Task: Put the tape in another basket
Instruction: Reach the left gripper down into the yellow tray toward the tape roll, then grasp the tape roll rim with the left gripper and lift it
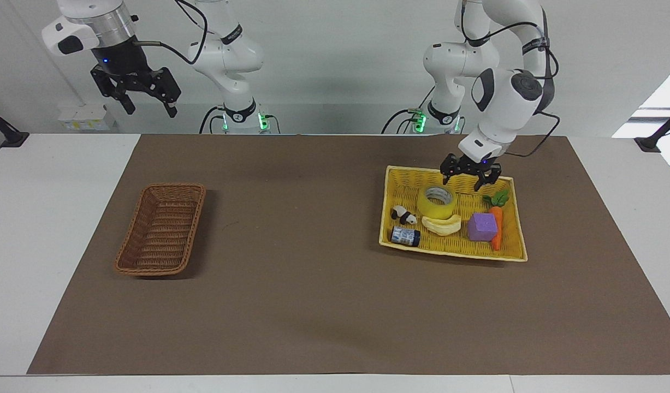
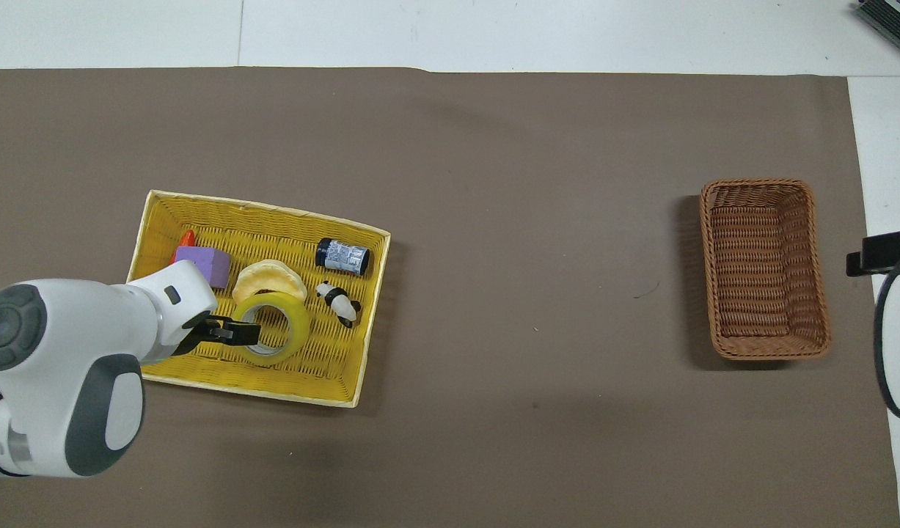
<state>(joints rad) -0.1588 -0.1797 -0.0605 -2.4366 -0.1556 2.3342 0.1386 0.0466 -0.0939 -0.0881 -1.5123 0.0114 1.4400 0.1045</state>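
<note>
The tape (image 1: 437, 202) is a yellow roll with a grey core. It lies flat in the yellow basket (image 1: 455, 173), beside the banana (image 1: 441, 225). It also shows in the overhead view (image 2: 271, 331). My left gripper (image 1: 462, 184) is open and empty. It hangs low over the yellow basket, just above the tape's rim on the side toward the carrot (image 1: 496, 226). In the overhead view, the left gripper (image 2: 233, 331) overlaps the tape's edge. The brown wicker basket (image 1: 162, 229) sits empty at the right arm's end. My right gripper (image 1: 149, 108) waits, open and raised high.
The yellow basket also holds a purple block (image 1: 482, 226), a panda figure (image 1: 403, 215) and a small dark bottle (image 1: 405, 236). A brown mat (image 1: 313, 300) covers the table between the two baskets. The brown wicker basket shows in the overhead view (image 2: 765, 268).
</note>
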